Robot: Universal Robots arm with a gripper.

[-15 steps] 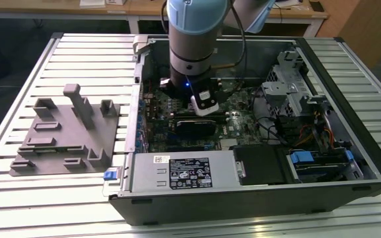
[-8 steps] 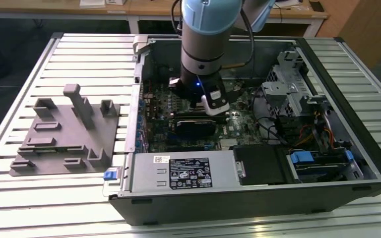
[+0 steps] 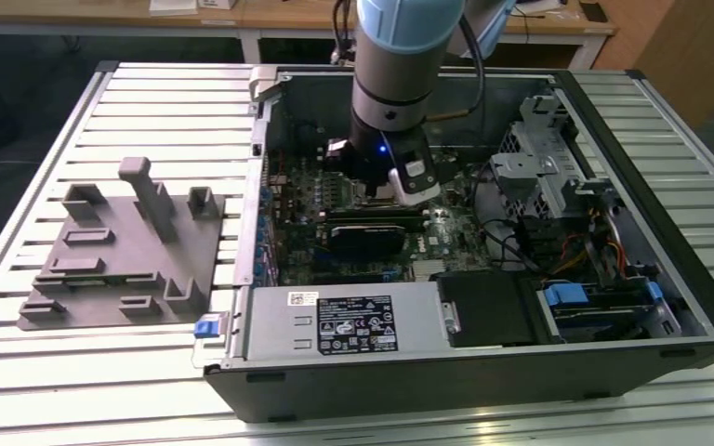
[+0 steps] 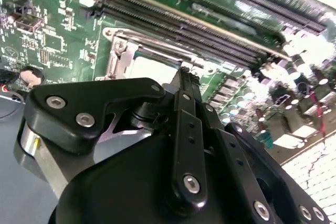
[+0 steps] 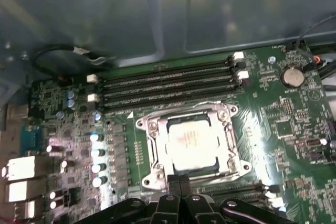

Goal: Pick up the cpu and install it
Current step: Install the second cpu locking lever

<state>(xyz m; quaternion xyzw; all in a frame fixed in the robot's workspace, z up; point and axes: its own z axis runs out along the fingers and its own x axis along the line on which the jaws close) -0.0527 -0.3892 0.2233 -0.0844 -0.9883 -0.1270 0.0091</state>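
The cpu [image 5: 191,142], a pale silver square, lies flat inside the metal socket frame [image 5: 152,129] on the green motherboard; in the second wrist view the cpu [image 4: 149,69] is a pale patch beyond the fingertips. My gripper [image 5: 178,182] hangs just above the socket's edge. Its two black fingers are pressed together with nothing between them, so it is shut and apart from the chip. In the exterior view the gripper [image 3: 397,190] reaches down into the open computer case [image 3: 257,139] over the middle of the board.
Memory slots [image 5: 168,85] run alongside the socket. A coin battery [image 5: 292,77] sits on the board. In the case are a power supply [image 3: 345,321], a drive cage [image 3: 556,177] and cables. A grey tray with upright blocks [image 3: 109,269] lies on the slatted table at the exterior view's left.
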